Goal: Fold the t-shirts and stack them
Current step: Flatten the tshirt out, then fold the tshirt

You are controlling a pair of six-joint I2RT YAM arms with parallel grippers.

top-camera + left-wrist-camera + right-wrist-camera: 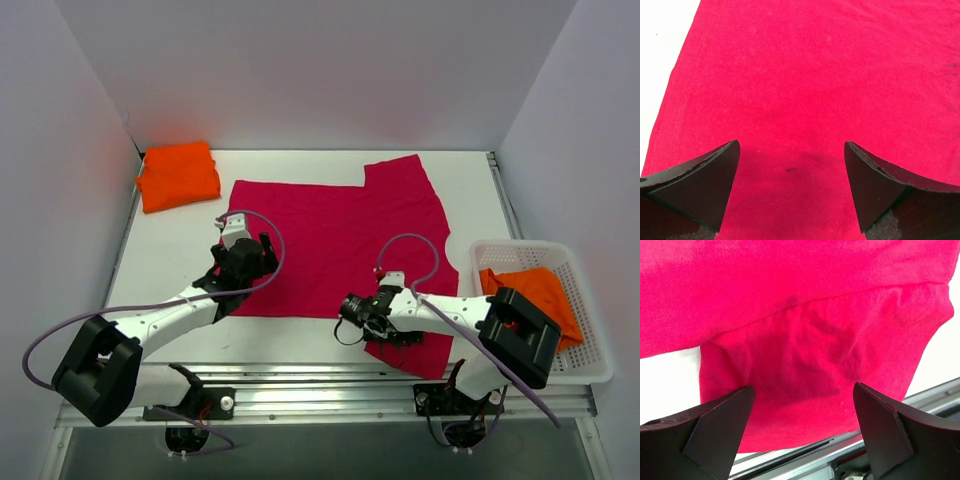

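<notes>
Holding the left gripper (792, 146) spread wide, empty, above the crimson-pink t-shirt (330, 230) lying flat between far and near edges; poising the right gripper (802, 390), likewise apart, over its sleeve by the near edge. Risking a single-layer pinch, dragging cloth off that edge.
</notes>
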